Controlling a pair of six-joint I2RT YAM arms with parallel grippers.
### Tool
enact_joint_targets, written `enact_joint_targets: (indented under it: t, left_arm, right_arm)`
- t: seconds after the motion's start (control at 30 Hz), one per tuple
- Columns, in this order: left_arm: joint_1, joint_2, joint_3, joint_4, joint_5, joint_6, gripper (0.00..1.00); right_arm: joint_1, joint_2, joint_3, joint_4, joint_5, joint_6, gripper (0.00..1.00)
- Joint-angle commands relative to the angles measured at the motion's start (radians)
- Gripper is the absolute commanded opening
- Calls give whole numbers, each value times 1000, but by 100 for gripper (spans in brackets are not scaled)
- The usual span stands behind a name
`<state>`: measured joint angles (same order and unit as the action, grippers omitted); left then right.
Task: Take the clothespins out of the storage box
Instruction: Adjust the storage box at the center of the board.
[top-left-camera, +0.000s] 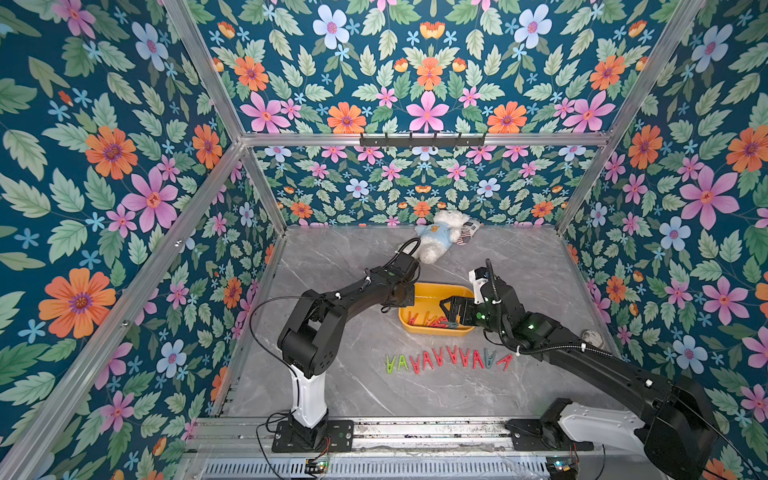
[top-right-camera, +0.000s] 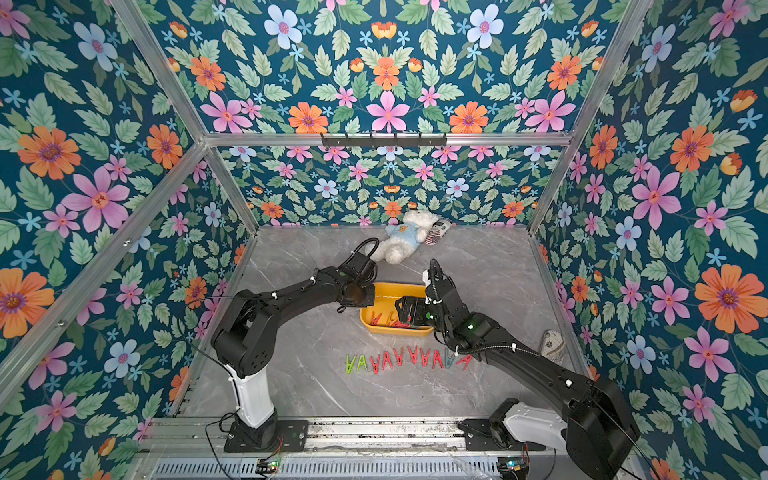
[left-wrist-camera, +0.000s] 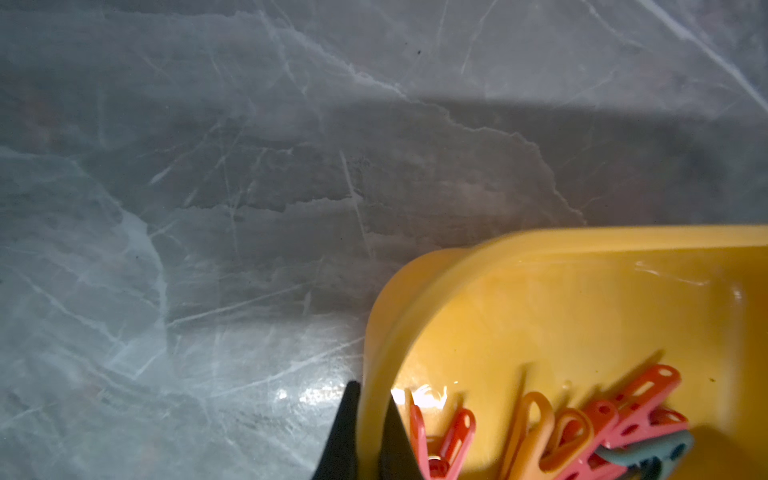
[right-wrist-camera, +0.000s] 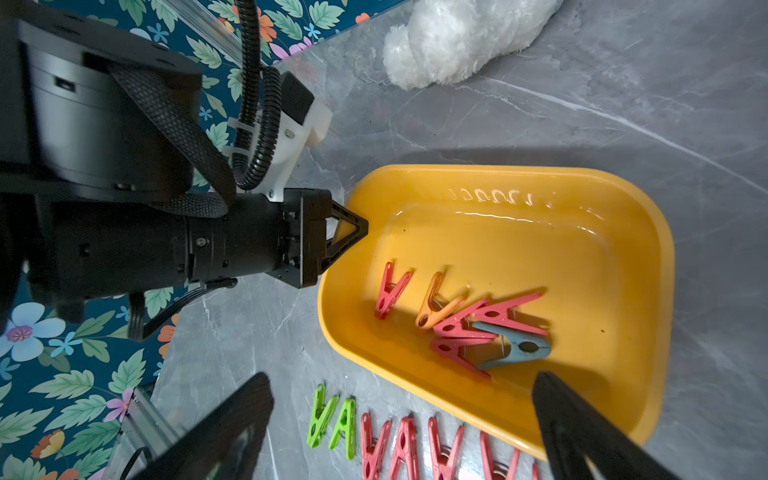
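The yellow storage box stands mid-table, with its front rim in both top views. Inside lie several clothespins: a red one, an orange one, overlapping red ones and a grey-blue one. More clothespins lie in a row on the table in front of the box, green at one end, then red. My left gripper is shut on the box's end wall, one finger inside and one outside. My right gripper hovers open over the box's right end.
A white plush bear in a blue shirt lies at the back by the wall, a striped object beside it. A small patterned object sits at the table's right edge. Floral walls and aluminium posts enclose the grey marble table.
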<state>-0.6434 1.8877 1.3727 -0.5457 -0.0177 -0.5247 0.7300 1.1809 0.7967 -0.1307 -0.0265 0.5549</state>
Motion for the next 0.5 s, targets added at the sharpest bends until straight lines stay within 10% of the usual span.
enact_joint_targets:
  t: [0.0, 0.47]
  left_arm:
    - [5, -10, 48, -97, 34, -82, 0]
    - [95, -89, -49, -60, 432, -366, 0]
  right_arm:
    - [-1, -2, -1, 22, 10, -3, 99]
    - [-1, -62, -11, 34, 49, 8, 99]
